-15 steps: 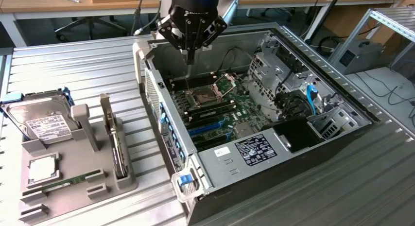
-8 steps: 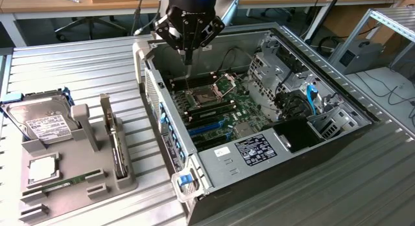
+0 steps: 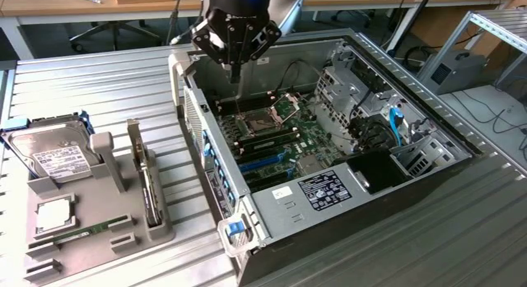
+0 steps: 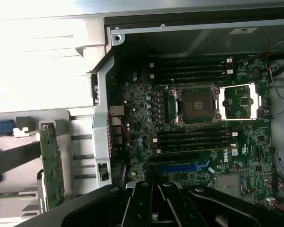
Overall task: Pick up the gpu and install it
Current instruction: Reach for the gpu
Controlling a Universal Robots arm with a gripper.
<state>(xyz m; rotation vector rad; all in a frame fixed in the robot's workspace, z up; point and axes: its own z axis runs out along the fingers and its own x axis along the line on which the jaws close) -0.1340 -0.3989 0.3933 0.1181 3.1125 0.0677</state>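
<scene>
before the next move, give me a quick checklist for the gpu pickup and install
1. gpu standing on edge in the grey holder: ok
2. gripper free of any load: ok
3. gripper open for a grasp: not ok, shut
4. gripper over the gpu: not ok, it hangs above the open case
5. blue slot on the motherboard free: ok
6. gpu loose in its holder: cannot tell
</scene>
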